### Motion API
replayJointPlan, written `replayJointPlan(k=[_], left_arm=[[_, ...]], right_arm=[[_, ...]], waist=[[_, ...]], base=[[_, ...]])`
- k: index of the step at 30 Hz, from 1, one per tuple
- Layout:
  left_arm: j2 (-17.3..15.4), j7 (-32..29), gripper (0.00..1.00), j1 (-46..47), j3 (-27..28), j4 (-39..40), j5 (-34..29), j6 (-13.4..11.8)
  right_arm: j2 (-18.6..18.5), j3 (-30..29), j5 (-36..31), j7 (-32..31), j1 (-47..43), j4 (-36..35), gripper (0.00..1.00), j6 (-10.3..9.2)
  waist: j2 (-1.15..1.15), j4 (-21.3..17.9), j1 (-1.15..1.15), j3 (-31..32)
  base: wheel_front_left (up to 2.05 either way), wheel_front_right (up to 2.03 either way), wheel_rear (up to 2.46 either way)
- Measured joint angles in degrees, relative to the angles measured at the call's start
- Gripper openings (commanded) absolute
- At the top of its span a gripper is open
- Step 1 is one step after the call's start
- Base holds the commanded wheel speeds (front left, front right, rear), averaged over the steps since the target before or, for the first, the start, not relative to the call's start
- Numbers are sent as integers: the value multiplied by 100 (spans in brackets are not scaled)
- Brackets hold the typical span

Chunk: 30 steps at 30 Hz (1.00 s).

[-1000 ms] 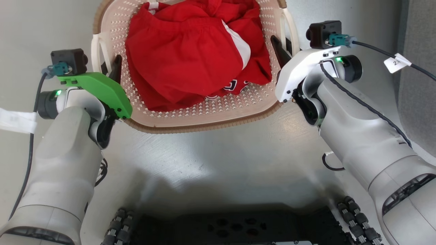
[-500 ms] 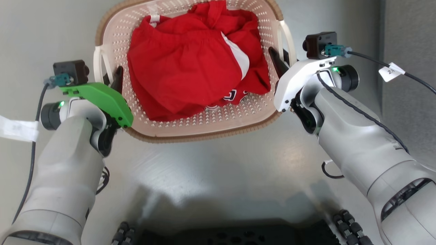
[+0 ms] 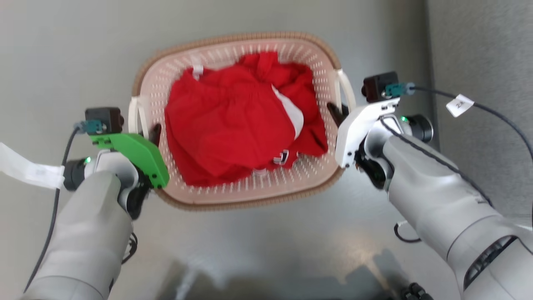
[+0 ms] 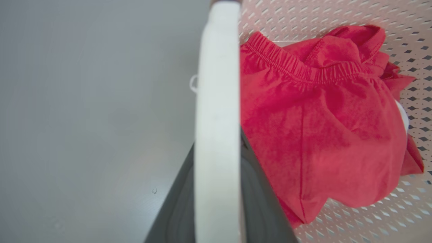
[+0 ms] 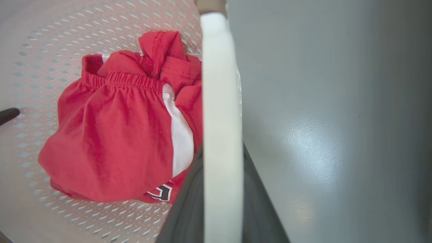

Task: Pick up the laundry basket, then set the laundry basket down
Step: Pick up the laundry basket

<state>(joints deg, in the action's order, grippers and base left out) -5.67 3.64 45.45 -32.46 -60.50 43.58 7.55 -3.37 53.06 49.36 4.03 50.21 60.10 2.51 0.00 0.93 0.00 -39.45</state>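
Note:
The laundry basket [image 3: 195, 46], cream and perforated with a brown woven-look rim, hangs between my two arms over the grey floor. Red clothes [image 3: 233, 129] lie inside it. My left gripper [image 3: 150, 132] is shut on the left white loop handle [image 3: 134, 114]. My right gripper [image 3: 339, 111] is shut on the right loop handle [image 3: 346, 88]. In the left wrist view the handle [image 4: 217, 118] runs up between my dark fingers [image 4: 261, 209], with the clothes [image 4: 324, 128] beside it. The right wrist view shows the same: handle [image 5: 221, 135], finger [image 5: 184, 216], clothes [image 5: 114, 135].
Smooth grey floor [image 3: 270, 250] lies under and around the basket. A darker grey textured strip [image 3: 479, 54] runs along the right side. A black cable with a white tag [image 3: 459, 104] trails from my right wrist, and a white tag [image 3: 25, 171] hangs by my left wrist.
The whole head view has shifted; my base has dropped out of the bottom. The basket now looks smaller and shows whole, lower in the picture. Both grippers still hold the handles.

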Motion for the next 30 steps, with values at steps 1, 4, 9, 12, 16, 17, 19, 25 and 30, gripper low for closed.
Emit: replayJointPlan(k=[1,4,9,12,16,17,19,25,30], left_arm=[[-1,-52,0,-37,-27,-18,51,0],[-2,-170,0,-160,-74,-62,153,0],[-1,-370,0,-339,-123,-130,253,1],[0,-469,0,-481,-159,-169,305,2],[1,-631,0,-656,-250,-187,376,2],[2,-672,0,-704,-276,-189,411,2],[5,-724,0,-757,-294,-194,437,2],[10,-1015,0,-1042,-337,-211,599,2],[13,-1229,0,-1178,-402,-210,691,2]], right_arm=[[4,16,38,-48,-44,0,0,0],[16,52,149,-180,-166,2,0,9],[36,97,376,-423,-360,12,0,19],[60,113,479,-565,-502,37,0,48],[74,146,671,-775,-713,67,0,51],[75,163,697,-829,-761,79,0,52],[76,176,730,-886,-805,86,0,53],[83,276,890,-1212,-1020,113,0,101],[79,350,1020,-1481,-1126,141,0,101]], waist=[[0,-7,0,79],[0,-31,0,319],[0,-85,0,725],[0,-122,0,970],[0,-176,0,1300],[0,-188,0,1381],[0,-201,0,1463],[0,-276,0,1953],[0,-336,0,2323]], base=[[0,0,0],[0,0,0],[0,0,0],[0,0,0],[0,0,0],[0,0,0],[0,0,0],[0,0,0],[0,0,0]])
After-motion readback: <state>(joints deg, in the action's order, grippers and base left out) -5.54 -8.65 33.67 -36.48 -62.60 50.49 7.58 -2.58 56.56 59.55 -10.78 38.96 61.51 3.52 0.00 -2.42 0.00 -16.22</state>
